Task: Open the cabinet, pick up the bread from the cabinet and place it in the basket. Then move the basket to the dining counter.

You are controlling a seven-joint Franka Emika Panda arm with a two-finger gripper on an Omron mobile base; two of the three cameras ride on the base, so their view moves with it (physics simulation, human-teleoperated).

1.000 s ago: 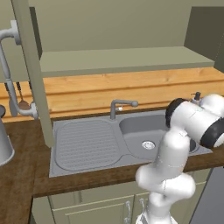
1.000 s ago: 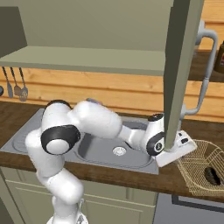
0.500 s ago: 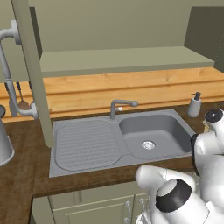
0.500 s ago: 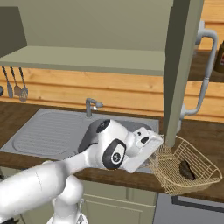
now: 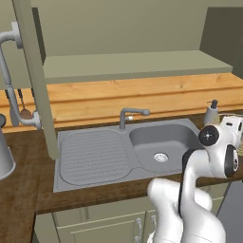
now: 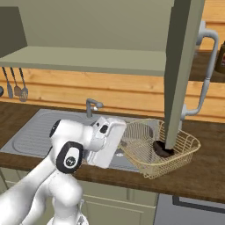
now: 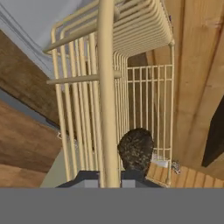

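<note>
Hand (image 7: pixel 109 175), seen along its two dark fingertips, is clamped narrowly on the rim of the wire basket (image 6: pixel 151 147), which tilts clear of the counter (image 6: pixel 206 171) by the sink (image 5: pixel 118 154), just in front of the open cabinet (image 6: pixel 92 59) door; the dark bread (image 6: pixel 163 148) lies inside the basket. The step in hand appears to be the carry to the dining counter, so the next move calls for keeping the basket level enough that the bread does not roll out while the base drives. No brand, label or writing can be read.
</note>
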